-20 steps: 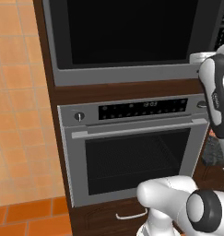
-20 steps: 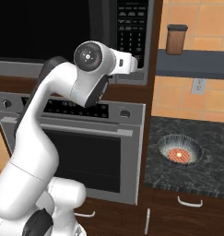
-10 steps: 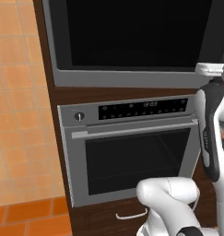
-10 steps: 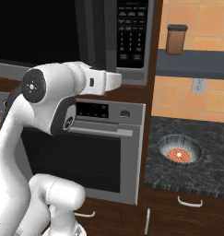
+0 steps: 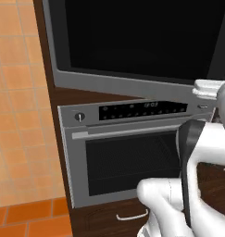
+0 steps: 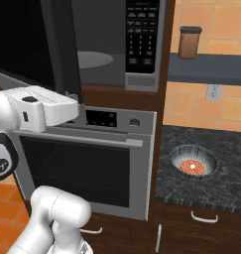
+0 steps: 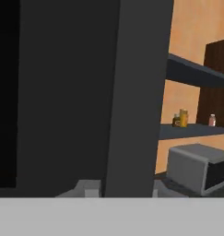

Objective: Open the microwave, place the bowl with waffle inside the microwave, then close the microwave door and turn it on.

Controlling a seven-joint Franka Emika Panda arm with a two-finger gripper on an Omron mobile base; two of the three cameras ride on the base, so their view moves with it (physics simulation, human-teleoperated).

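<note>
The microwave [image 6: 107, 59] stands open, its grey inside and round turntable [image 6: 94, 59] showing beside the black keypad strip [image 6: 142, 39]. The microwave door [image 6: 23, 39] [image 5: 132, 41], black glass in a grey frame, is swung out to the left. My gripper [image 6: 78, 102] [image 5: 209, 88] is at the door's lower free edge. In the hand view that grey door edge [image 7: 136, 92] runs up between the fingers of the gripper [image 7: 122, 189], which is shut on it. The bowl with waffle [image 6: 193, 166] sits on the dark counter [image 6: 216, 193] to the right.
A silver oven [image 6: 92, 163] [image 5: 128, 152] with a bar handle sits right under the microwave. A brown canister [image 6: 190, 42] stands on a shelf above the counter, with a wall outlet [image 6: 212, 92] below it. The hand view shows small jars [image 7: 180, 119] and a grey box [image 7: 196, 168] beyond the door.
My arm has swung back and to the left with the door edge in the gripper. The door has opened wider, and the microwave's inside and turntable have come into sight.
</note>
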